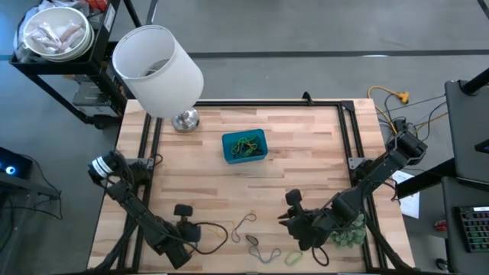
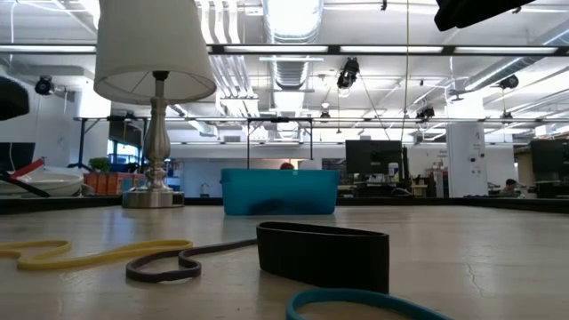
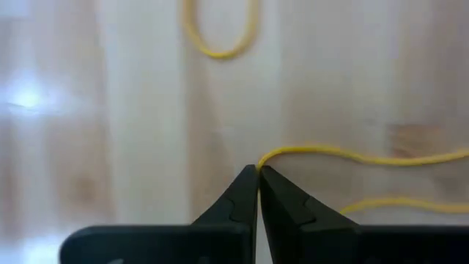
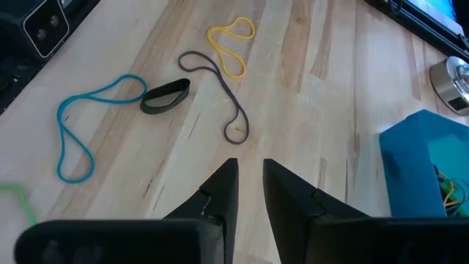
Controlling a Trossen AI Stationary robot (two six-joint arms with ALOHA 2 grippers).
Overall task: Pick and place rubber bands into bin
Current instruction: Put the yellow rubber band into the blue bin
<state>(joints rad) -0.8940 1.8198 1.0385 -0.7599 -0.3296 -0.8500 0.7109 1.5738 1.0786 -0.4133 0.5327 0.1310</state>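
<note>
Loose rubber bands lie on the near part of the wooden table: a yellow band (image 4: 231,48), a long dark grey band (image 4: 220,88), a wide black band (image 4: 165,95), a blue band (image 4: 80,125) and a green band (image 1: 294,258). The blue bin (image 1: 244,145) sits mid-table with several bands inside. My left gripper (image 3: 258,170) is down at the near left and shut on a yellow band. My right gripper (image 4: 249,172) is open above bare wood at the near right, short of the grey band. My left gripper pinches a yellow rubber band at a bend of the loop (image 3: 265,158), between the very tips of its two fingers, coming from above. Two strands (image 3: 366,155) run away from the tips, slack, over the tabletop.
A white lamp (image 1: 157,61) stands on its metal base (image 1: 185,120) at the far left corner. A green plant ball (image 1: 348,233) sits by the right arm near the near right edge. Bare wood lies between the bin and the loose bands.
</note>
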